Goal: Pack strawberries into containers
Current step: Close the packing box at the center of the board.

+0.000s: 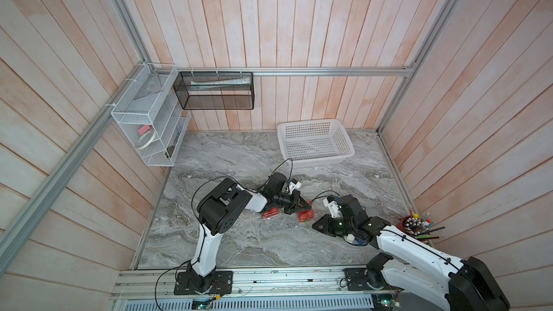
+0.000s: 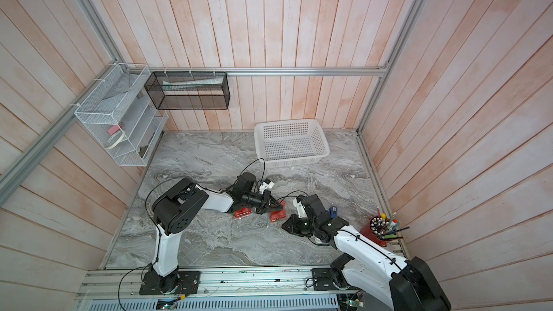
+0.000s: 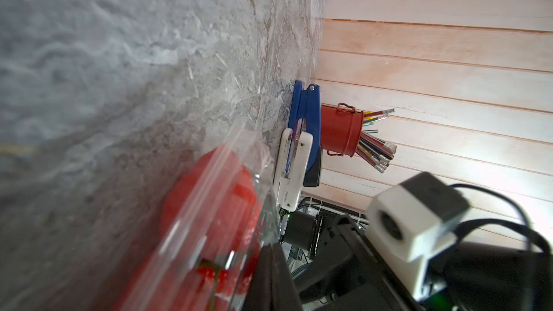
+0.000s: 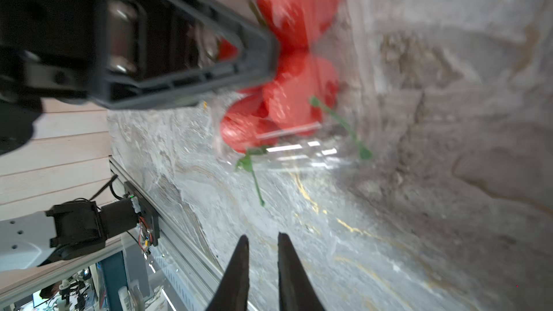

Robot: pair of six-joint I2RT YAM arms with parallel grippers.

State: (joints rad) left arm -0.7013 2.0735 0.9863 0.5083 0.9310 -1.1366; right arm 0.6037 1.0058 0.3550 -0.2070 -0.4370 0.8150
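Left gripper point(image 1: 308, 204) is closed, tips at the far edge of a clear plastic clamshell container point(image 1: 306, 215) holding small red strawberries point(image 4: 296, 97) on the grey marble tabletop point(image 1: 239, 151); we cannot tell whether it pinches the plastic. Right gripper point(image 4: 261, 236), just right, stands slightly parted, empty. We see a 2nd filled container point(image 1: 270, 213) further left.

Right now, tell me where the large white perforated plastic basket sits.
In both top views the large white perforated plastic basket sits on the grey marble table, right of centre at its far end, close to the wooden back wall.
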